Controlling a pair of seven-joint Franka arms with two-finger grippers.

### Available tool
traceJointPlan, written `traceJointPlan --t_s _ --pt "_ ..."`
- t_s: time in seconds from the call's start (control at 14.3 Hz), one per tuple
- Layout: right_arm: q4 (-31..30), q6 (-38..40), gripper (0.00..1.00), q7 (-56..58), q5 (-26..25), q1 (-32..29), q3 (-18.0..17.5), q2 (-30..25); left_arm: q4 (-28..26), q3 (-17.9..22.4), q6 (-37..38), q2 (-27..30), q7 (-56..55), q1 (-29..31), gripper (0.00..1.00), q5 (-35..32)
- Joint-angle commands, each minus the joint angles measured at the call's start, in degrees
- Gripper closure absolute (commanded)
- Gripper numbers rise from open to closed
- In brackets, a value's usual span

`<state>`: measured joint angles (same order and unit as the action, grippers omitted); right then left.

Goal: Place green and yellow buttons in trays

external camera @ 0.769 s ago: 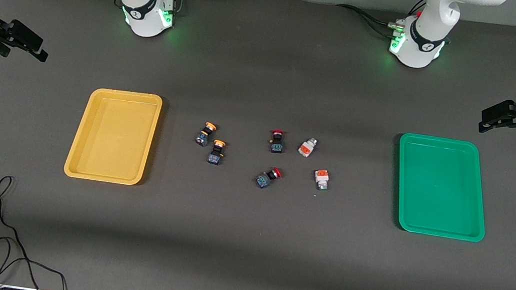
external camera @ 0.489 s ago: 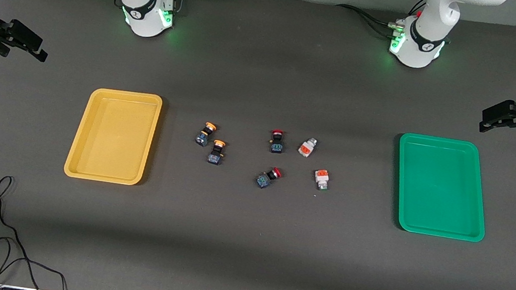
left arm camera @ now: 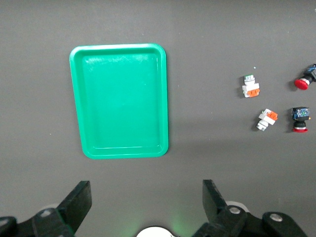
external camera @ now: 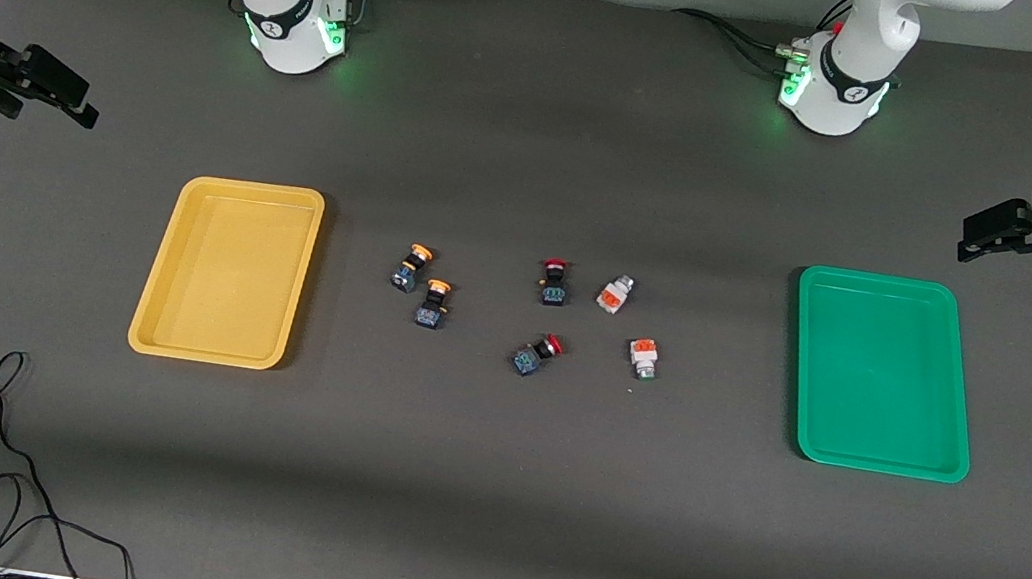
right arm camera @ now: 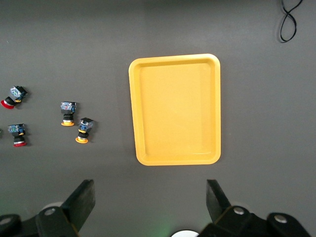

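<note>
Two yellow-capped black-blue push buttons (external camera: 423, 286) and two white-bodied, orange-blocked greenish-tipped buttons (external camera: 628, 324) lie on the dark counter (external camera: 488, 488), between the shallow yellow plastic tray (external camera: 154, 279) and the shallow green plastic tray (external camera: 958, 412). Two red-capped switches (external camera: 546, 319) sit between the pairs. The left end effector (left arm camera: 147, 200) hangs wide open beside the green tray; the right end effector (right arm camera: 150, 200) hangs wide open by the yellow tray.

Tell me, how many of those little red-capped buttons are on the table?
2. One red-capped button lies mid-table beside a white button. The other red-capped button lies nearer the front camera, beside the second white button. Nothing seems to hide more.
</note>
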<state>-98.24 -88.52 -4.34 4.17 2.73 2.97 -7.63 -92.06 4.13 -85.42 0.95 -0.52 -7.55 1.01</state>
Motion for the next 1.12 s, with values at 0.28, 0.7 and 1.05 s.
traceJointPlan --t_s 0.28,0.7,1.05 --pt "1.6 1.3 0.00 -2.0 0.4 8.7 -0.7 4.9 -8.0 -0.6 -5.1 -0.4 -1.0 -6.0 0.00 0.9" --pt "4.4 -6.0 0.00 -23.4 0.9 24.4 -0.7 15.5 -16.9 -0.6 -19.5 -3.8 -14.0 -20.9 0.00 1.8" --pt "1.5 -10.5 0.00 -23.6 1.0 25.6 -0.7 20.3 -16.2 -1.7 -25.8 -8.4 -13.9 -29.4 0.00 2.2"
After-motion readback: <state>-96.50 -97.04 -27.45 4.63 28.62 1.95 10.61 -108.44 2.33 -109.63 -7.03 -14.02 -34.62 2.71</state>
